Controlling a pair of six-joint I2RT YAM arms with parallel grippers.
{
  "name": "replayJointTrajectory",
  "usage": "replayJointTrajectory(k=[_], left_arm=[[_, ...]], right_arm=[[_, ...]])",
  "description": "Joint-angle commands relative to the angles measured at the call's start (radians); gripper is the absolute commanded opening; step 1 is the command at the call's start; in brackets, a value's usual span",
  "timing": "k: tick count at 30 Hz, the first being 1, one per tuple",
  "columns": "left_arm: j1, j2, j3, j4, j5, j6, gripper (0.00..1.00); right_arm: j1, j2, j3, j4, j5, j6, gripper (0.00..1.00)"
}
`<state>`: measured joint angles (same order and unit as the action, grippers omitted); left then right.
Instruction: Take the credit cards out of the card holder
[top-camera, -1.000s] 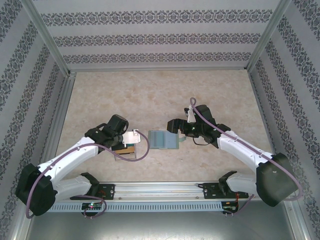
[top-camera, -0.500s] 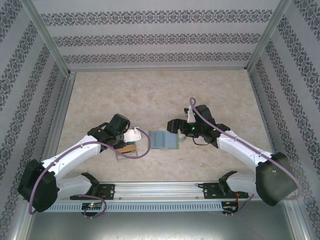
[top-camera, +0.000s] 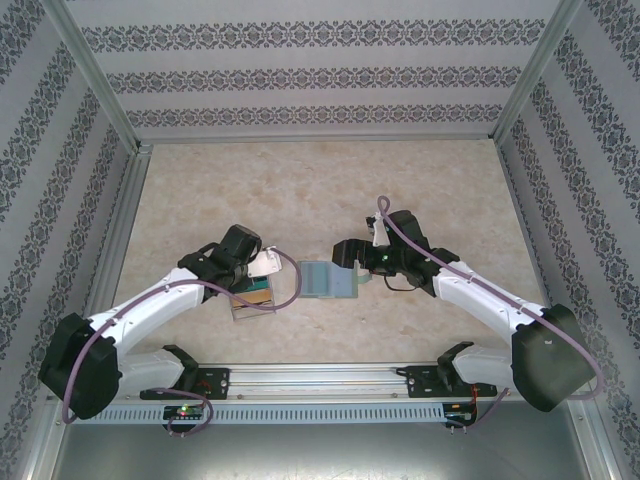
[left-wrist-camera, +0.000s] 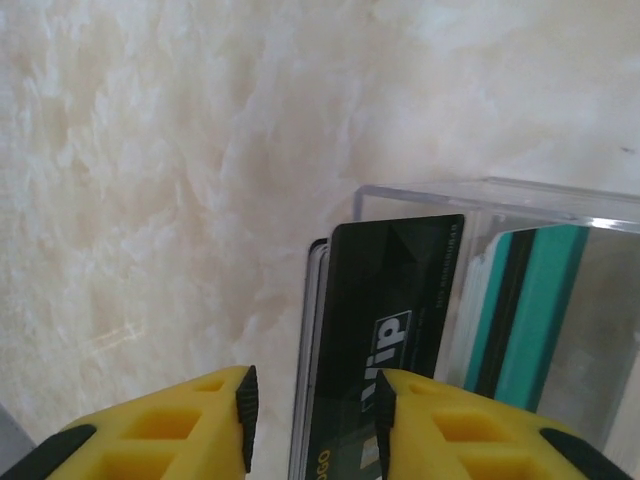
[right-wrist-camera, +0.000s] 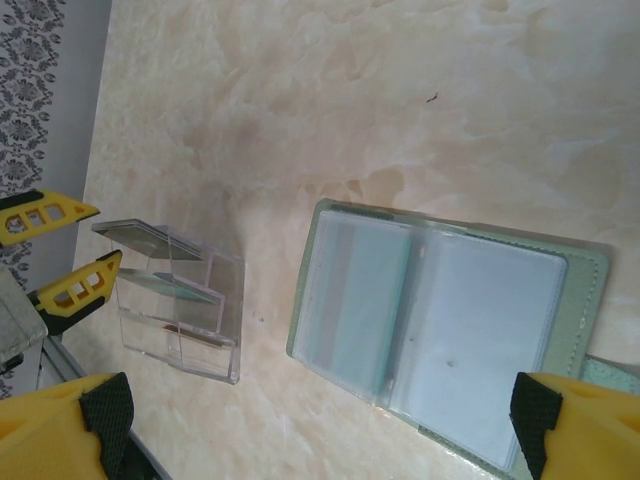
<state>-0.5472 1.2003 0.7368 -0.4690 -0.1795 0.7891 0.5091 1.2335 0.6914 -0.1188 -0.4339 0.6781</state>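
1. The card holder (top-camera: 327, 280) (right-wrist-camera: 430, 320) lies open and flat on the table (top-camera: 300, 190). It is directly below the right jaws and, in the right wrist view, sits between their 2 yellow fingers (right-wrist-camera: 585, 430).
2. Its 2 leaves face up, each covered by a clear pocket, with the green cover showing as a rim around them. A small tab sticks out at the edge close to 1 finger of the right jaws. I cannot tell what sits inside the pockets.
3. The right jaws are spread wide above the card holder, with nothing between them touched or gripped.
4. A clear tray (top-camera: 252, 297) (right-wrist-camera: 175, 300) (left-wrist-camera: 520, 200) stands on the table near the card holder but apart from it, on the side toward the left jaws.
5. The left jaws hang over 1 end of the tray and are partly spread, pinching nothing.
6. A dark card (left-wrist-camera: 390, 300) stands upright in the tray, below the gap between the left jaws. It is clearly apart from 1 pad (left-wrist-camera: 245, 405) and lines up with the other. I cannot tell whether that second pad touches it.
7. A teal card (left-wrist-camera: 530, 300) stands in the next slot of the tray, outside the left jaws.
8. From the right wrist view, the left jaws' yellow fingers (right-wrist-camera: 75, 285) sit at the end of the tray farthest from the card holder.
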Motion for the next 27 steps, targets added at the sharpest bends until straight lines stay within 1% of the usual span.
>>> replayJointTrajectory(k=[1, 6, 7, 8, 9, 11, 14, 17, 20, 21, 23, 25, 27], left_arm=[[0.012, 0.001, 0.04, 0.016, -0.021, -0.048, 0.45], [0.011, -0.027, 0.083, -0.03, 0.016, -0.101, 0.53], [0.011, -0.031, 0.098, -0.045, 0.027, -0.117, 0.55], [0.012, -0.034, 0.12, -0.068, 0.044, -0.139, 0.6], [0.011, -0.033, 0.147, -0.089, 0.056, -0.168, 0.68], [0.01, -0.026, 0.192, -0.112, 0.053, -0.251, 0.99], [0.013, -0.004, 0.265, -0.148, 0.043, -0.391, 0.99], [0.015, 0.028, 0.347, -0.184, 0.039, -0.588, 0.99], [0.021, 0.084, 0.444, -0.259, 0.16, -0.75, 0.99], [0.022, 0.102, 0.467, -0.272, 0.208, -0.799, 0.99], [0.022, 0.126, 0.493, -0.277, 0.288, -0.916, 1.0], [0.022, 0.145, 0.5, -0.257, 0.375, -1.04, 0.94], [0.022, 0.16, 0.49, -0.222, 0.44, -1.142, 0.87]], right_arm=[[0.012, -0.006, -0.012, 0.024, 0.003, 0.009, 0.98], [0.018, -0.02, -0.023, 0.022, 0.011, 0.009, 0.98], [0.02, -0.02, -0.024, 0.02, 0.013, 0.009, 0.98], [0.021, -0.021, -0.026, 0.017, 0.017, 0.009, 0.98], [0.022, -0.02, -0.025, 0.013, 0.021, 0.008, 0.98], [0.026, -0.018, -0.025, 0.008, 0.03, 0.007, 0.98], [0.038, -0.016, -0.019, -0.014, 0.068, 0.001, 0.98], [0.051, -0.01, -0.015, -0.037, 0.115, -0.008, 0.98], [0.058, 0.004, -0.01, -0.061, 0.154, -0.019, 0.98], [0.059, 0.014, -0.01, -0.065, 0.157, -0.024, 0.95], [0.06, 0.033, -0.013, -0.072, 0.165, -0.029, 0.84], [0.063, 0.058, -0.018, -0.077, 0.167, -0.038, 0.64], [0.069, 0.084, -0.024, -0.082, 0.175, -0.041, 0.49]])
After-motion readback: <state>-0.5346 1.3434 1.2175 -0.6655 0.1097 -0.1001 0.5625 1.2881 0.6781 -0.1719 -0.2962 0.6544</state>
